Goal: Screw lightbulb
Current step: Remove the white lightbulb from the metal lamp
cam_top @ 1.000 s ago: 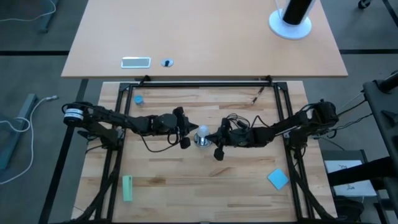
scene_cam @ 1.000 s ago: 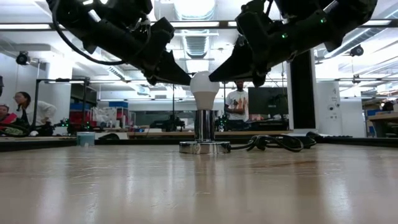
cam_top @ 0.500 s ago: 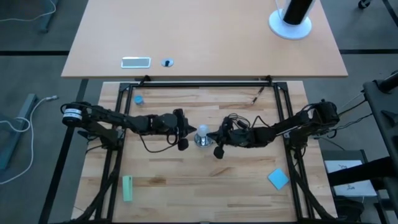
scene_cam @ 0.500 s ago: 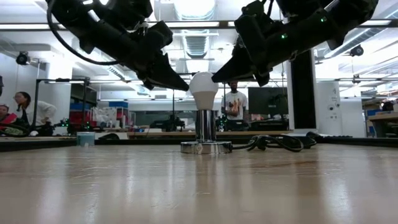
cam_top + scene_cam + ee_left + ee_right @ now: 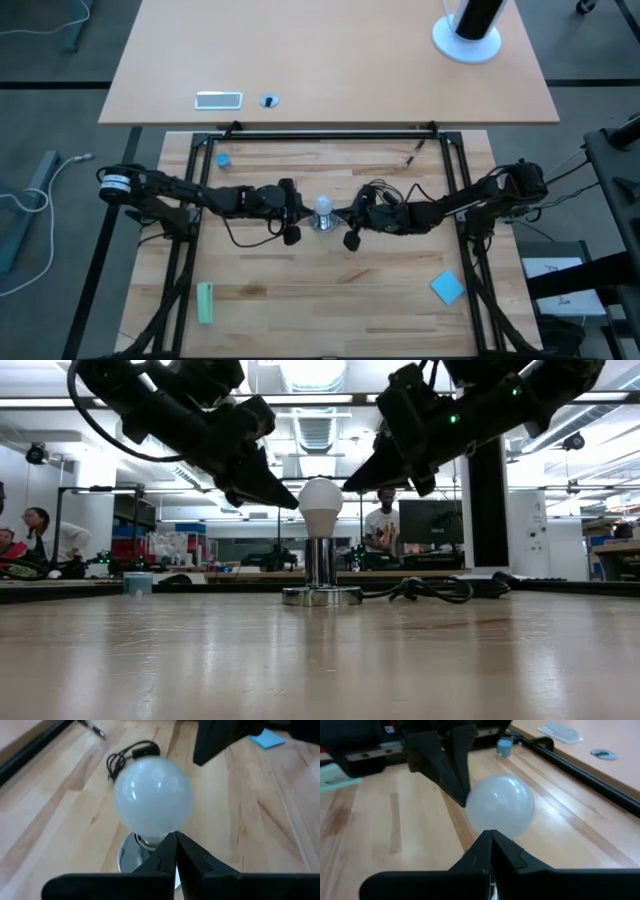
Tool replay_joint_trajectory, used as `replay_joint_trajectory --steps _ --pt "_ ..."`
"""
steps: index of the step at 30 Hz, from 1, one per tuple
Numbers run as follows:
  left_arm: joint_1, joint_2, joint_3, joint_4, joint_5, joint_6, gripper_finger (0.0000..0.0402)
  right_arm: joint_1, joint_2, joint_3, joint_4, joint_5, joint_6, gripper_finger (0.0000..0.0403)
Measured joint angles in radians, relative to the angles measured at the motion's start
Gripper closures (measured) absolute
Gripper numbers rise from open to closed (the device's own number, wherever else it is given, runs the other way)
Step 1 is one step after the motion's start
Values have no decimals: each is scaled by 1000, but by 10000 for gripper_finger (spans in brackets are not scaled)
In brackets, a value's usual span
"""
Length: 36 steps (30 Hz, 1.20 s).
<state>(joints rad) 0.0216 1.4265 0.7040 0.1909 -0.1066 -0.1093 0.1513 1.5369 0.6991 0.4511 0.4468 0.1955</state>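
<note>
Wooden bench (image 5: 300,290) carries the lightbulb (image 5: 320,507), upright in a shiny socket (image 5: 321,594). Low view shows left gripper (image 5: 283,497) and right gripper (image 5: 357,482) flanking its head; wrist views show both fingers pressed together, just short of the glass.

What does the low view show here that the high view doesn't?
Only the low view: people in the room behind the table.

Only the high view: the green block and blue pad near the table's front.

Both: the lightbulb upright in the silver socket, the shut left gripper and shut right gripper flanking the bulb from opposite sides, the black cord, and the blue cap at the back left.
</note>
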Motion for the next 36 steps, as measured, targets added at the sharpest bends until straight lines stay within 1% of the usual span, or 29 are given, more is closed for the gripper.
replay_joint_trajectory --steps 2,4,9,11,17,21,24,30,36 --pt "0 -10 0 3 -2 6 401 1 -8 0 2 -7 -13 403" --pt "0 -16 0 2 -28 23 401 1 -10 0 2 -11 -22 403" --pt "1 -16 0 1 -193 76 401 0 -3 0 11 -33 -36 403" --pt "7 -16 0 4 -224 101 401 0 4 0 13 -36 -47 403" --pt "27 -16 0 57 -213 127 401 -10 16 0 91 -37 -113 403" --pt "29 -16 0 62 -156 127 401 -35 16 0 84 -37 -120 403" --pt "29 -16 0 61 -120 124 401 -45 16 0 85 -78 -119 403" --pt "29 -16 0 62 -61 105 401 -50 16 0 78 -82 -118 403" --pt "26 -16 0 62 -45 67 401 -63 16 0 74 -79 -104 403"
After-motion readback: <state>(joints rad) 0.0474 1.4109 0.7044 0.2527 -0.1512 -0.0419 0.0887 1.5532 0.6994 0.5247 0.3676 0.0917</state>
